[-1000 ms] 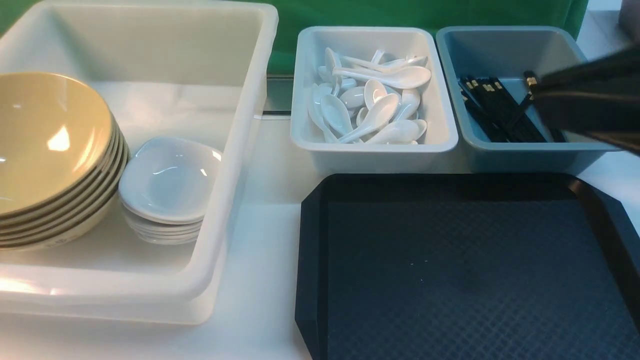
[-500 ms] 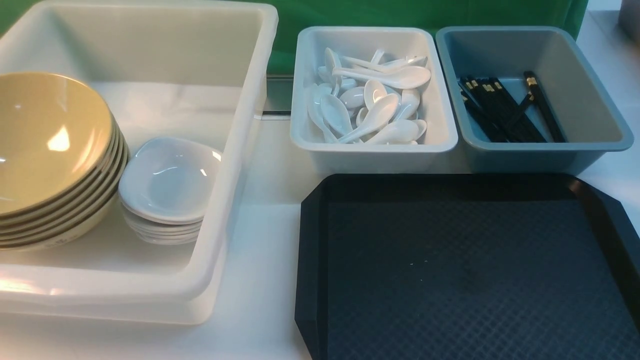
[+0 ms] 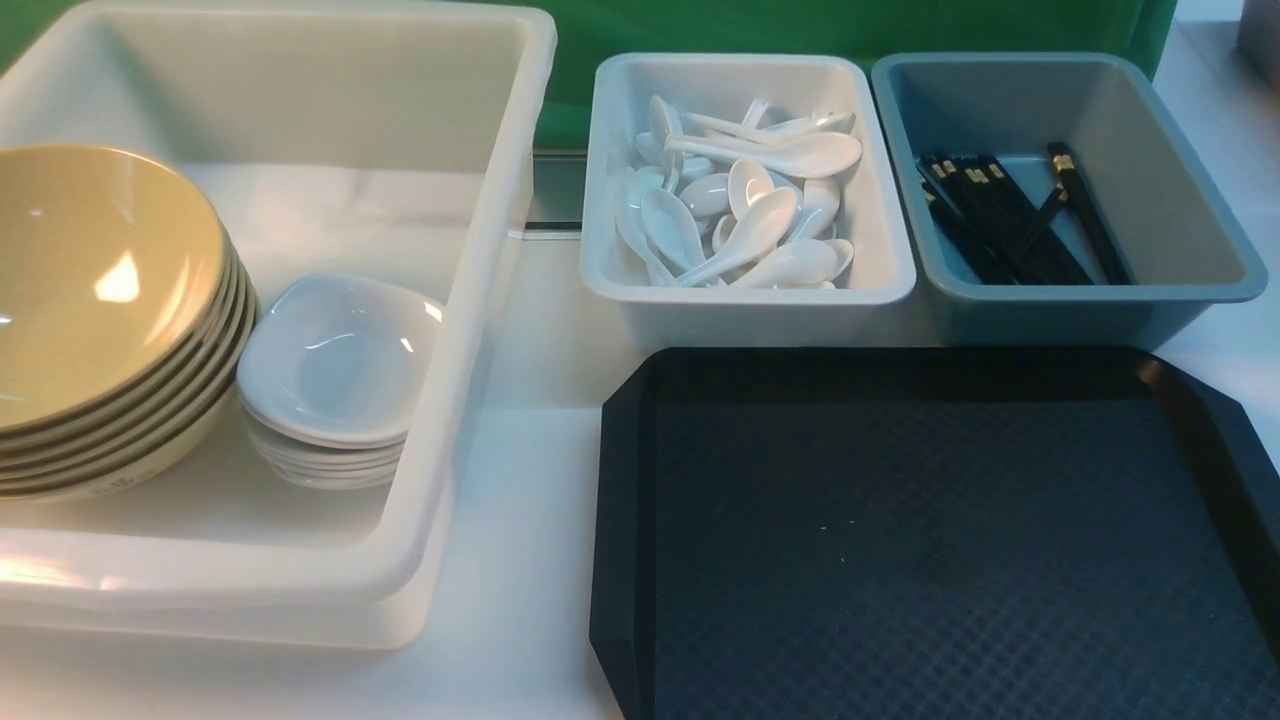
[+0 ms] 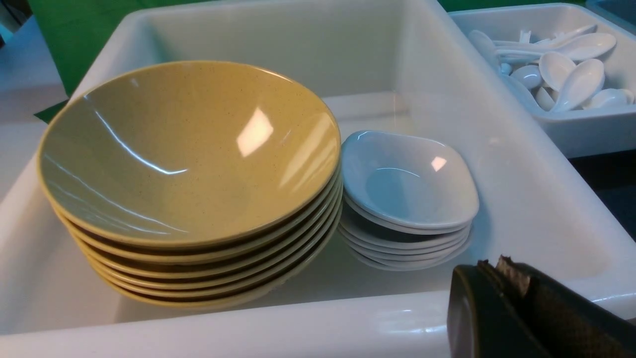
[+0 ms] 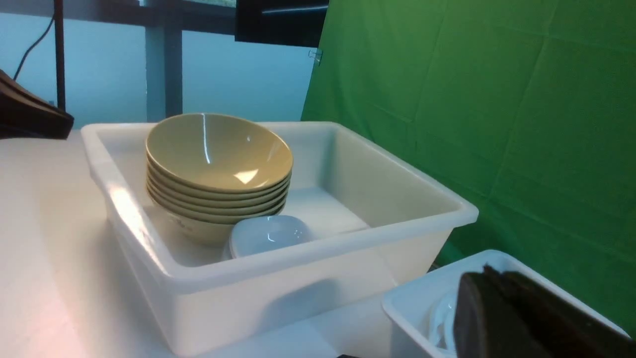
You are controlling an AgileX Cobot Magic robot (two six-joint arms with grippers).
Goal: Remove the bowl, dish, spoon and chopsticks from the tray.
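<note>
The black tray (image 3: 930, 560) lies at the front right with nothing on it. A tan bowl (image 3: 90, 270) tops a stack of several like it in the big white tub (image 3: 480, 330), and a white dish (image 3: 335, 355) tops a smaller stack beside it. White spoons (image 3: 745, 210) fill the small white tub, and black chopsticks (image 3: 1010, 215) lie in the grey-blue bin. Neither arm shows in the front view. My left gripper (image 4: 492, 266) is shut and empty by the big tub's near rim. My right gripper (image 5: 489, 273) is nearly shut, most likely on something thin, near the spoon tub.
The small white tub (image 3: 750, 295) and the grey-blue bin (image 3: 1100, 300) stand side by side just behind the tray. A green backdrop (image 3: 800, 25) closes off the far side. White tabletop (image 3: 530, 500) separates the big tub from the tray.
One second ago my right gripper hung dark over the grey-blue bin at the right edge of the front view. It has since drawn back out of that view. Nothing else moved.
</note>
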